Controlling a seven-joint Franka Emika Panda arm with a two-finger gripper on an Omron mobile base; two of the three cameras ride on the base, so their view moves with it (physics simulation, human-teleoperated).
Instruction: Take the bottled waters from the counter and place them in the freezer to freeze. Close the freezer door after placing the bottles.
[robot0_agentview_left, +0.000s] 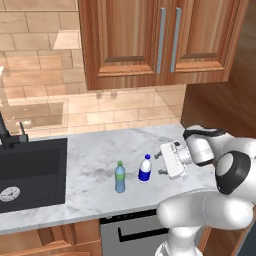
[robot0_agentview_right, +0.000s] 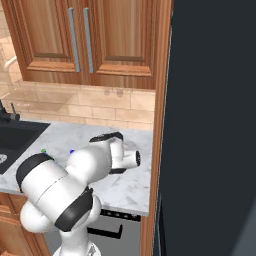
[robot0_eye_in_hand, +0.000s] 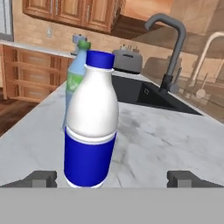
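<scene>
White gripper — jaws wide, empty — faces blue-labelled bottle.

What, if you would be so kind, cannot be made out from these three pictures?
- Right base view: both bottles sit behind the white arm; just the green cap and a blue speck peek out.
- Hand view: the pale blue bottle is mostly covered by the white bottle.
- Right base view: the freezer runs off the frame's edge; its handle and inside cannot be seen.
- Left base view: the sink is cut off at the left.

The marble counter carries two upright bottles beside its black sink.
</scene>
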